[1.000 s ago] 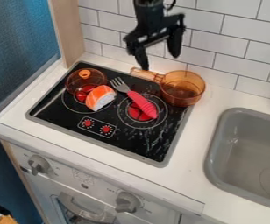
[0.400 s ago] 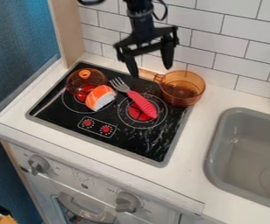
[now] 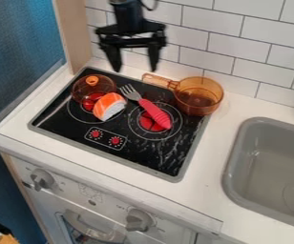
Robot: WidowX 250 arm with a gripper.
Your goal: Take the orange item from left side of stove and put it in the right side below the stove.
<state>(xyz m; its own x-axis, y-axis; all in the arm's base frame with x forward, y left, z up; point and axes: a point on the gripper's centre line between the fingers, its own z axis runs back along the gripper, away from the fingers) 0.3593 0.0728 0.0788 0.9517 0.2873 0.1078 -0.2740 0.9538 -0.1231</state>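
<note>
My gripper (image 3: 135, 68) hangs open above the back edge of the stove (image 3: 146, 155), with nothing between its fingers. Below it and a little left, an orange and white sushi-like piece (image 3: 109, 106) lies on the left side of the stovetop. A transparent orange lid (image 3: 93, 87) with an orange knob is just behind and left of that piece, over the left burner.
A fork with a red handle (image 3: 154, 113) lies across the middle of the stove, right of the sushi piece. A transparent orange pot (image 3: 198, 96) stands at the back right corner. The grey sink (image 3: 237, 157) is to the right; a tiled wall rises behind.
The gripper has moved left along the back of the stove and turned somewhat, its fingers staying apart. The objects on the stove have kept their places.
</note>
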